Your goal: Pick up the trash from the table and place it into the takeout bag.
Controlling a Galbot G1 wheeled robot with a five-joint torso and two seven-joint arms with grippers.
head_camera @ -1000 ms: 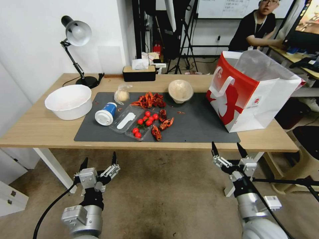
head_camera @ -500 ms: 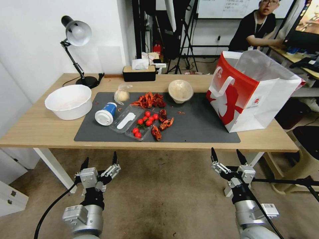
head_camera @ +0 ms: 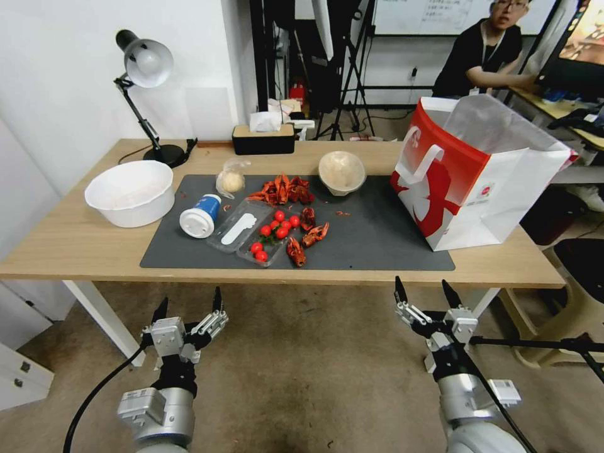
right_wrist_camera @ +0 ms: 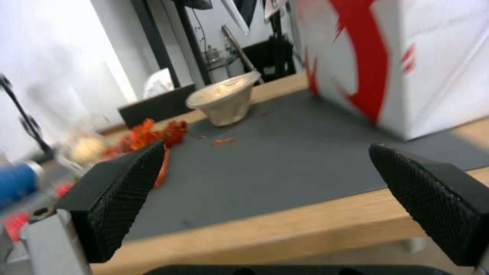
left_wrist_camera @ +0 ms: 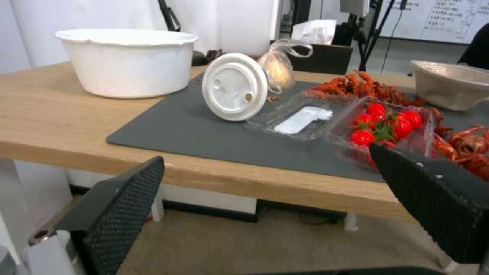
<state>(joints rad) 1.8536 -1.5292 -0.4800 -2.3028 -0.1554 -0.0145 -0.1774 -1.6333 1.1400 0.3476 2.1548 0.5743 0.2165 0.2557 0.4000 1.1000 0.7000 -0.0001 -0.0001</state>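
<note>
Starting step: nothing collected; left tool [head_camera: 186,304] and right tool [head_camera: 421,289] spread, empty, below the bench [head_camera: 75,242] edge.
Next: lift towards lidded cup [head_camera: 200,216] ahead.

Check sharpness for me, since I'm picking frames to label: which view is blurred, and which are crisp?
Right wrist view: smeared, the beige bowl and takeout bag soft-edged. Left wrist view: crisp on the cup lid and tomatoes. Head view: sharp, edges bowed.
</note>
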